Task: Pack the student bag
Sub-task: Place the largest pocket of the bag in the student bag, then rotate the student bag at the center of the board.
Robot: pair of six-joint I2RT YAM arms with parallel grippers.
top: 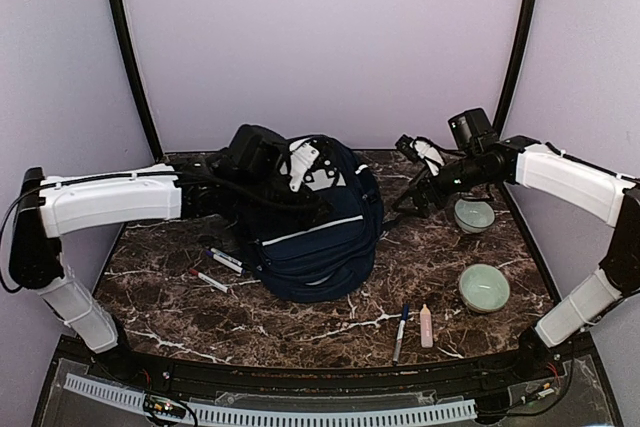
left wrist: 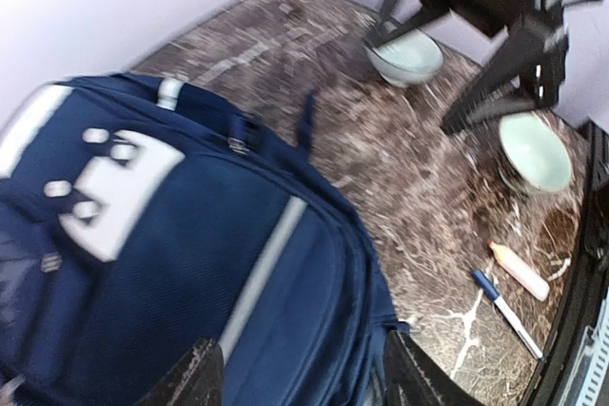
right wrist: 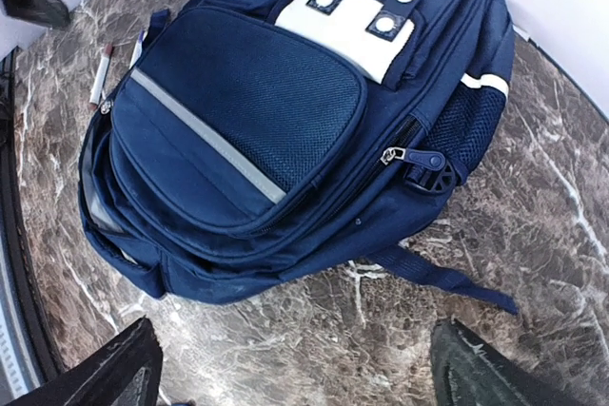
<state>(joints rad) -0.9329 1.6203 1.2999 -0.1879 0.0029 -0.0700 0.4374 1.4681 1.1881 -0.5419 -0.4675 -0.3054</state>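
Backpack (top: 315, 222), navy with a white stripe, lying on its back in the middle of the table (top: 430, 267), pockets facing up for access. Its zips seem closed, though blur leaves that unsure. The left arm's fingers (left wrist: 195, 377) hover spread over its lower edge, empty. The right arm's fingers (right wrist: 105, 368) hang spread wide beside it, empty. A pen (top: 401, 332) lies loose nearby, probably waiting to be packed.

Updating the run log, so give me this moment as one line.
student bag: lying on table | left gripper: open, over bag | right gripper: open, empty | bowls: two, right of bag
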